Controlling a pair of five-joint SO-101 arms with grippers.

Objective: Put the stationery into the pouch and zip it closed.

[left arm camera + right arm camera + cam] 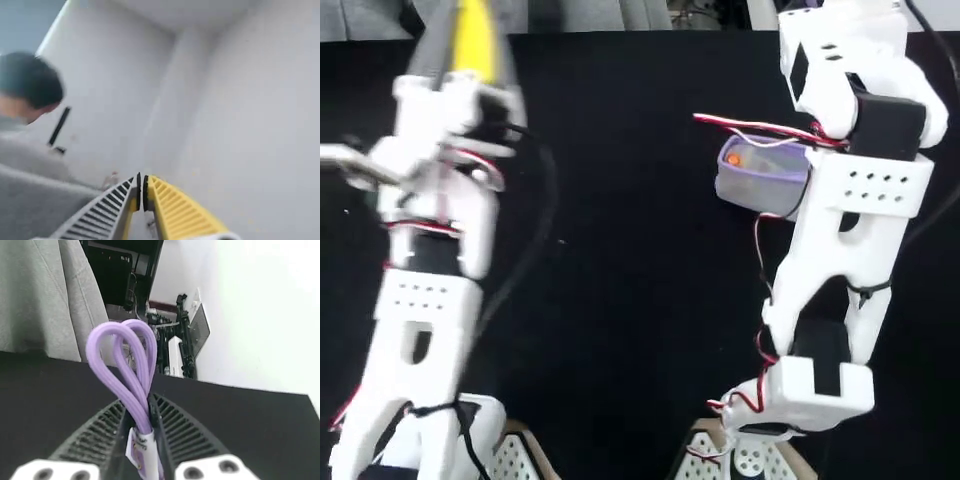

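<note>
pouch (760,172) partly hidden behind right arm (860,215), left gripper (456,38) tips cut off

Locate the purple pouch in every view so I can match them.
High view: the pouch hangs centre-right, beside the right arm.
Right wrist view: its purple loop is clamped in the right gripper, mid-frame.
Left wrist view: the shut left gripper faces a pale wall.
Shared landmark: the black table.

The translucent purple pouch (760,175), something orange inside, shows upper right of centre in the high view, its purple loop (136,400) pinched in the right gripper (138,417).
</note>
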